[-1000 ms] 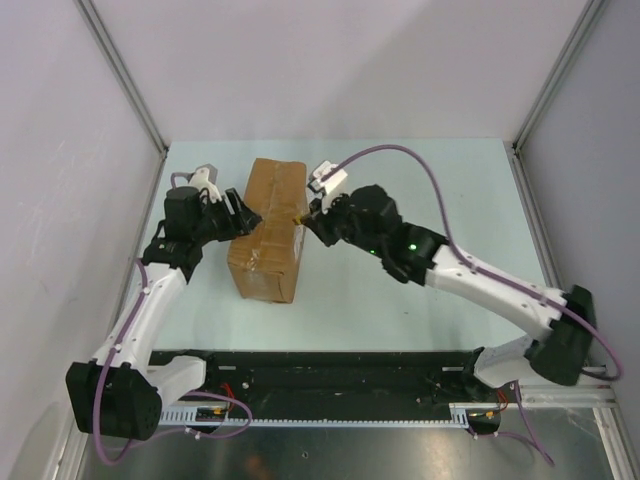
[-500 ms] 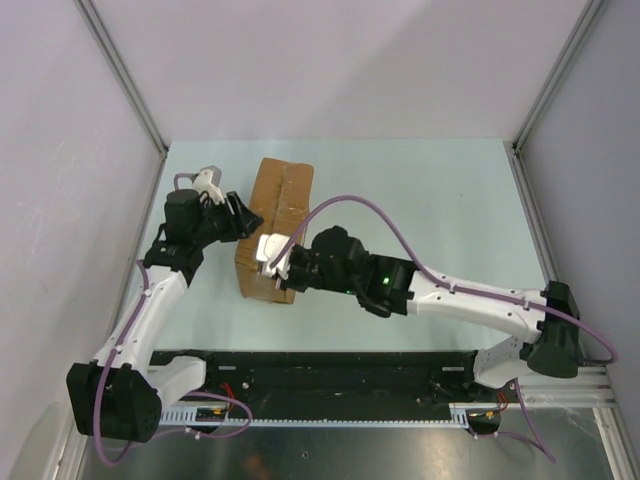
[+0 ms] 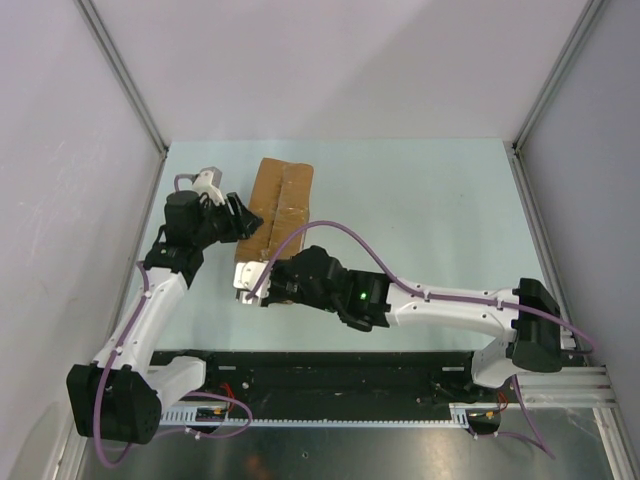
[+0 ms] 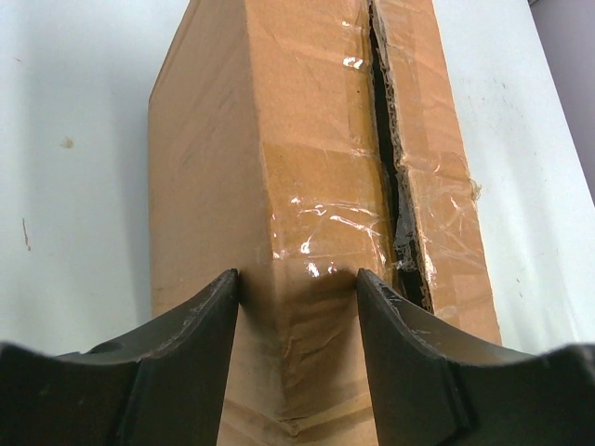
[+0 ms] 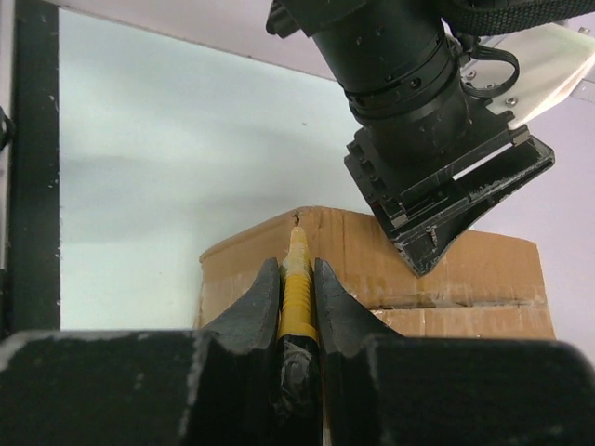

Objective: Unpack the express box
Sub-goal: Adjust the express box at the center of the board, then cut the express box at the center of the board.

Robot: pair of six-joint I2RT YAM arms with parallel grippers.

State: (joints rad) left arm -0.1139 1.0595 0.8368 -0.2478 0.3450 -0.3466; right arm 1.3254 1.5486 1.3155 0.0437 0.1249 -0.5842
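From above, the express box (image 3: pixel 278 205) lies lengthwise on the pale green table (image 3: pixel 430 200). The left gripper (image 3: pixel 243 218) is at its left flank and the right gripper (image 3: pixel 262 290) at its near end. In the left wrist view, 2 fingers (image 4: pixel 200 316), half spread, pinch the box's long edge beside a slit tape seam (image 4: pixel 389 186). In the right wrist view, the jaws are clamped tight on a yellow utility knife (image 5: pixel 297 297), its tip at the carton's upper end edge.
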